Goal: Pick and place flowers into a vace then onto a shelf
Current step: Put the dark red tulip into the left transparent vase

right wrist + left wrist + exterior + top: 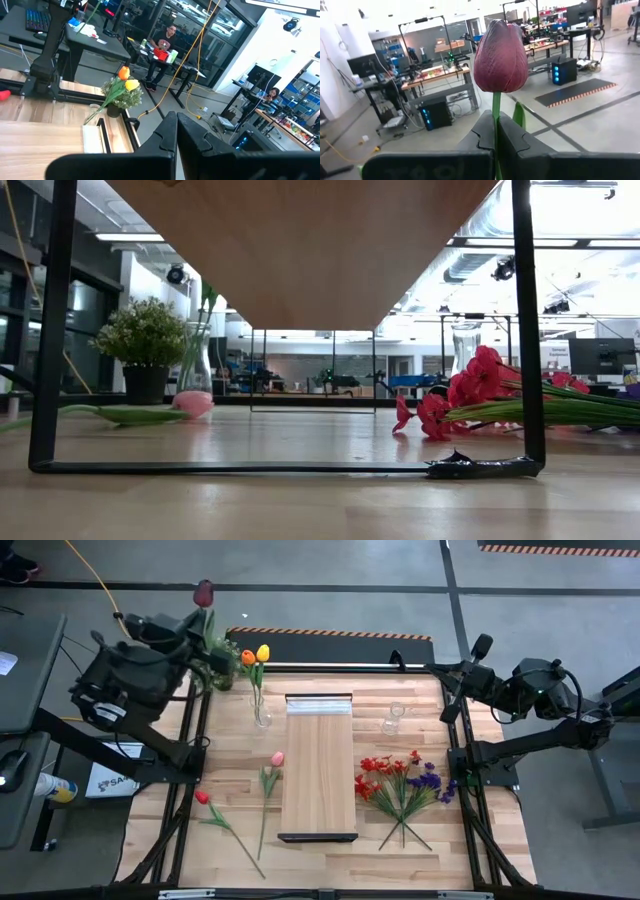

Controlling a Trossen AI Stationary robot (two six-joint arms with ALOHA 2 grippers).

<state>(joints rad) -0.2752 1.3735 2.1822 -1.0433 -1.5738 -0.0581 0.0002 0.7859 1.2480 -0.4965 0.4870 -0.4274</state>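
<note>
The left claw [495, 142] is pinched on the green stem of a dark red tulip [500, 56], held raised beyond the tabletop's [230, 755] rim at about 11 o'clock in the high view; the bloom is closed, egg-shaped and finely veined, and a green leaf tip is seen just behind the fingers. The right claw [176, 131] is pressed together with nothing held, and is kept off the tabletop's 2 o'clock corner.

A clear glass vase [261, 716] is stood at about 11 o'clock of the shelf [319, 765], and an orange tulip [248, 658] and a yellow tulip [263, 652] are carried in it on thin green stems. A second clear vase [392, 719] is stood empty at the shelf's 1 o'clock. The shelf is seen as a long, narrow light-wood plank laid in the middle of the tabletop, with a pale strip at its 12 o'clock end and a black bracket at its 6 o'clock end.

A pink tulip [277, 759] is laid flat just at 9 o'clock of the shelf, and a red tulip [202, 797] lies farther out toward 8 o'clock. A bunch of red sprays [385, 775] and purple sprays [430, 781] is laid at 3 o'clock of the shelf, stems fanned toward 6 o'clock. A bushy potted plant [146, 340] is stood near the 11 o'clock corner.
</note>
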